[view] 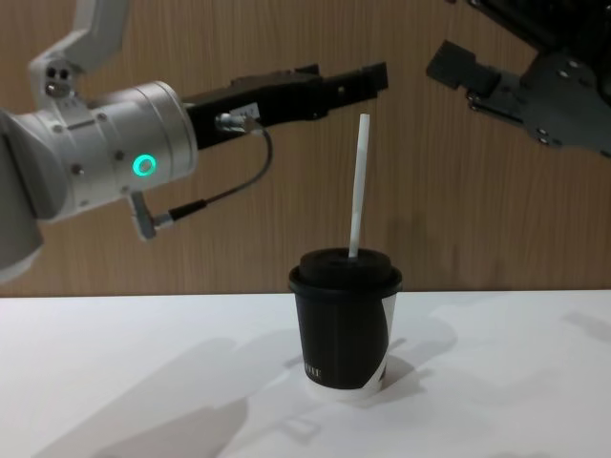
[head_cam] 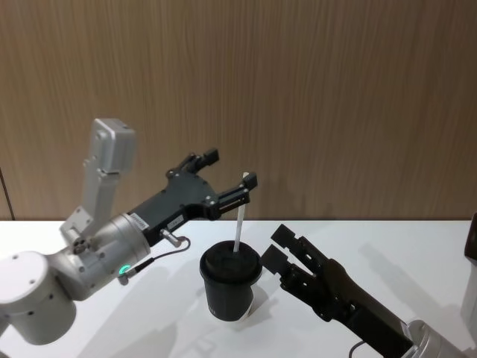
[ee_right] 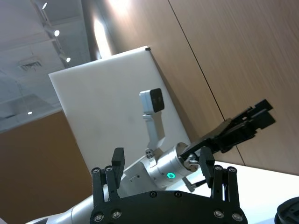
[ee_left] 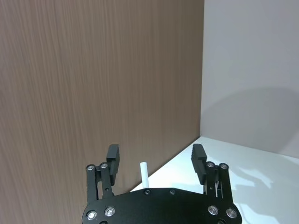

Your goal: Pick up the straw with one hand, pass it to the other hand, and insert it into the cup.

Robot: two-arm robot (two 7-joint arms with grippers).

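Note:
The black lidded cup (head_cam: 229, 287) (view: 346, 334) stands on the white table. The white straw (head_cam: 239, 216) (view: 358, 186) sticks up out of its lid, leaning slightly. My left gripper (head_cam: 230, 168) (ee_left: 156, 154) (view: 368, 81), on the silver wrist with the green ring, hovers open at the straw's top. The straw's tip (ee_left: 144, 172) lies loose between the spread fingers. My all-black right gripper (head_cam: 276, 246) (ee_right: 161, 156) is open with nothing in it, just right of the cup above lid height.
The white table (head_cam: 387, 246) runs to a wood-panel wall (head_cam: 335, 89) close behind the cup. A dark object (head_cam: 471, 239) sits at the table's right edge. In the right wrist view the left arm (ee_right: 170, 175) crosses in front of a white panel.

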